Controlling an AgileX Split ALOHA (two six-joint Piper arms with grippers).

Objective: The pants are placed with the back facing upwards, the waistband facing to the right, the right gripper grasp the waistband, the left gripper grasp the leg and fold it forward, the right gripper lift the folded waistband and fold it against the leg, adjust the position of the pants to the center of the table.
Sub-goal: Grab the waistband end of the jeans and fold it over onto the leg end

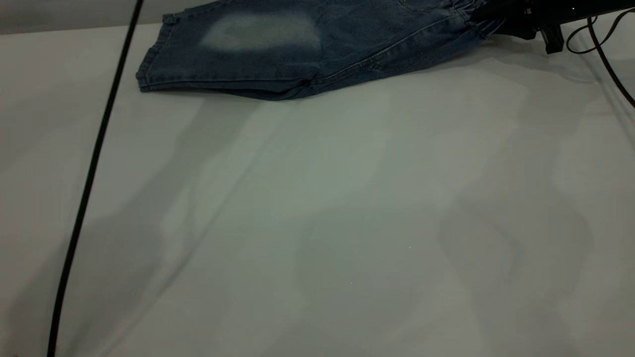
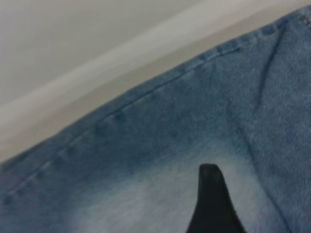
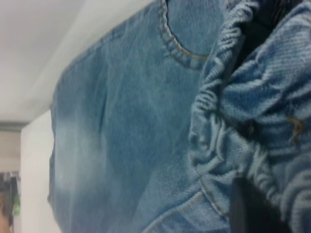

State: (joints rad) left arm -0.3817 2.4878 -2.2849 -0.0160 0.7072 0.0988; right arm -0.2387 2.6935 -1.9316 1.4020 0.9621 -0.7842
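The pants (image 1: 317,49), blue denim shorts, lie along the far edge of the table (image 1: 317,223), doubled lengthwise, with the waistband (image 1: 469,15) to the right. A leg with a pale faded patch (image 1: 258,32) lies on top, its hem at the left. My right gripper (image 1: 491,20) is shut on the bunched elastic waistband (image 3: 228,111) and holds that end slightly off the table; one dark finger (image 3: 245,208) shows against the gathers. My left gripper (image 2: 214,208) shows only one black finger, just above the faded denim (image 2: 146,194) near a stitched seam. It is out of the exterior view.
A black cable (image 1: 94,163) runs down across the left side of the table. More black cable (image 1: 607,59) loops at the far right behind the right arm. The table's far edge (image 2: 97,73) lies close beside the pants.
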